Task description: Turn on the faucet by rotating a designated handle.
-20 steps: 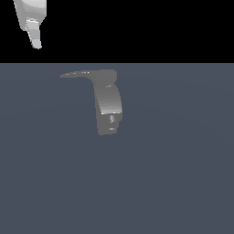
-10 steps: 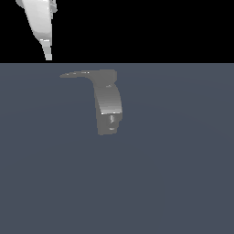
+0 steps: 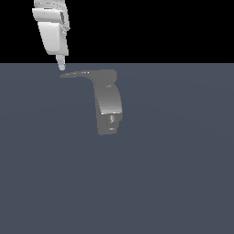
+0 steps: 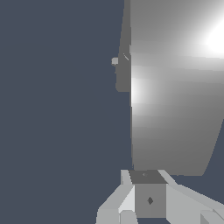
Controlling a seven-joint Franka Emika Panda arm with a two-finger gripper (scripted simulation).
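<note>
Faucet (image 3: 109, 105) — blocky curved grey metal — thin flat tapering handle (image 3: 75, 74).

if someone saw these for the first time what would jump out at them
First the dull-grey faucet, standing alone on the flat blue-grey surface a little toward the exterior view's left, with its thin handle sticking out sideways from the top. Next the white gripper hanging from the upper left, its tip just above the handle's far end. In the wrist view, a bright glare on a broad grey metal face fills the upper right of the picture.

faucet (image 3: 109, 107): dull grey, lighter band; handle (image 3: 75, 74): grey; fingers (image 3: 61, 64): white
</note>
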